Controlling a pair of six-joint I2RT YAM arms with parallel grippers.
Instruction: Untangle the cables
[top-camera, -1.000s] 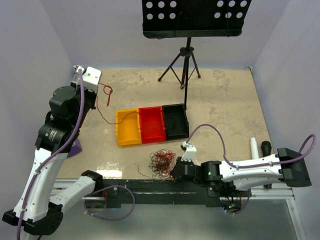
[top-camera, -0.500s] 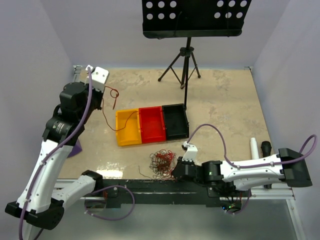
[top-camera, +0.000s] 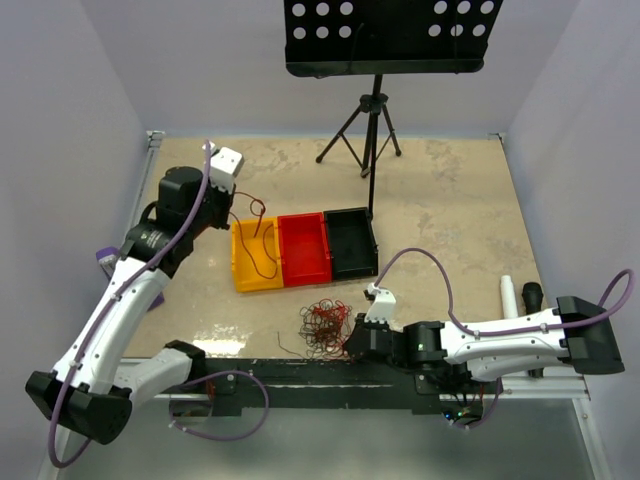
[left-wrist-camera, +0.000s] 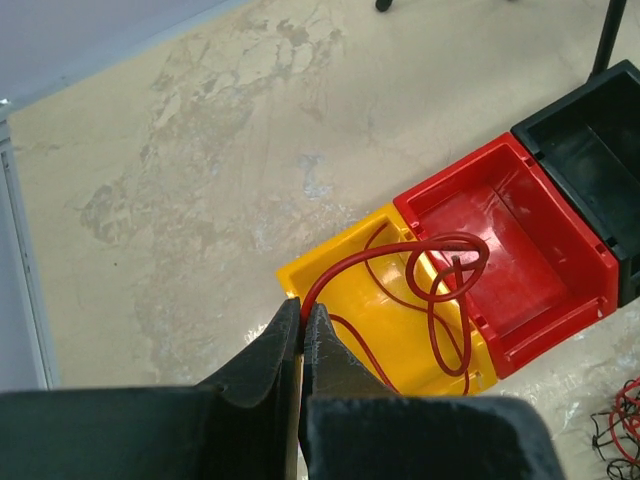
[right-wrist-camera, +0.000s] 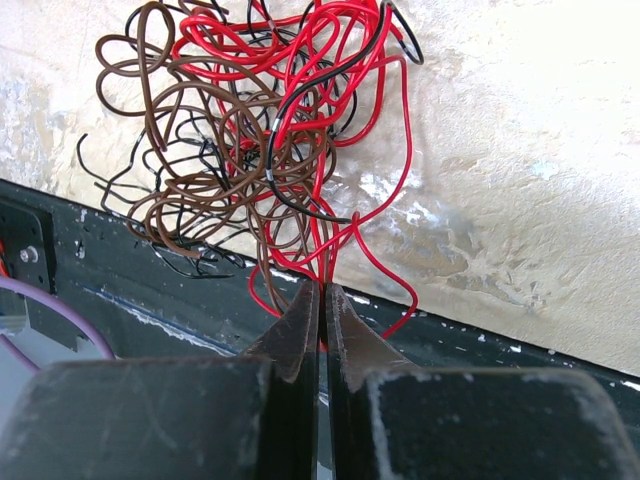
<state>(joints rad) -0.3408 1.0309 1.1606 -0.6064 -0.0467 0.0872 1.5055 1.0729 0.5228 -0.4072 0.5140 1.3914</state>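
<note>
Cables (top-camera: 325, 328): thin, curly red, brown and black strands, in one knotted clump plus a single red strand (top-camera: 262, 245) drawn apart from it. Overhead view: the clump lies on the tabletop (top-camera: 450, 210) near its front edge, just in front of a row of three bins, yellow bin (top-camera: 240, 275), red bin (top-camera: 303, 250) and black bin (top-camera: 350, 245). The right hand (top-camera: 352, 340) sits low at the clump's right side. The left hand (top-camera: 236, 203) is raised by the yellow bin's far-left corner, with the lone strand dangling from it into that bin. Left wrist view: the left hand (left-wrist-camera: 302, 315) has its fingers pressed together on the red strand (left-wrist-camera: 440, 262), which arcs outward, curls into a loop above the wall between the yellow bin (left-wrist-camera: 345, 250) and red bin (left-wrist-camera: 500, 230), and drops into the yellow one. Right wrist view: the right hand (right-wrist-camera: 322, 295) has its fingers closed, pinching a few red and brown strands at the near edge of the clump (right-wrist-camera: 250, 130), which is densely interlaced. Progress, as judged: early. One strand is separated and positioned for deposit but not released. No other strand shows in the bins, so the bulk of the untangling is left.
</note>
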